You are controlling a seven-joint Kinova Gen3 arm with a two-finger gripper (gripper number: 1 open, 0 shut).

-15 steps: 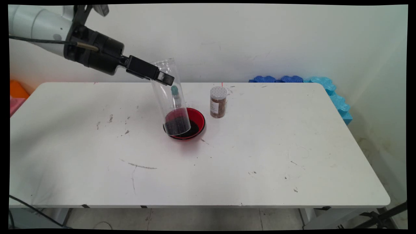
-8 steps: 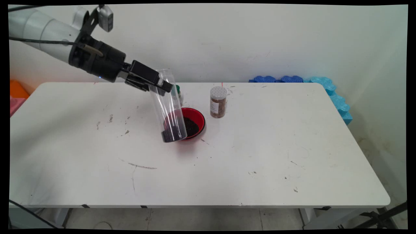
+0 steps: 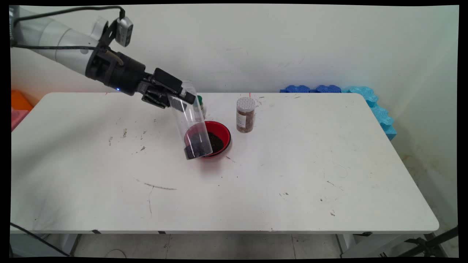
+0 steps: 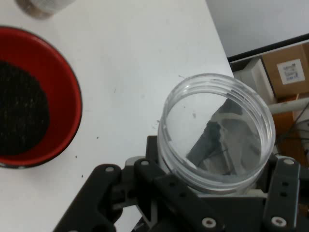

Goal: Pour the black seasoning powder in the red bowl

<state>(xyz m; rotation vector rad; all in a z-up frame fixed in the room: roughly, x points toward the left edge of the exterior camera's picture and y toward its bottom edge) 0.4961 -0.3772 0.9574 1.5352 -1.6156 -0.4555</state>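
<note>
Your gripper (image 3: 175, 95) is clamped on a clear plastic jar (image 3: 190, 120), tilted with dark grains at its bottom end. The main view shows it just beside a red bowl (image 3: 223, 135) of grains; only the hand view shows the jar's open mouth (image 4: 216, 130).

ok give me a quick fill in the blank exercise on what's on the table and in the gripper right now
1. The gripper holds a clear plastic jar that is ____ rather than upright.
2. The bowl beside the jar is ____ in colour.
3. The dark grains lie inside the ____.
4. The small jar with brown contents has a ____ lid.

Missing words: tilted; red; bowl; white
</note>
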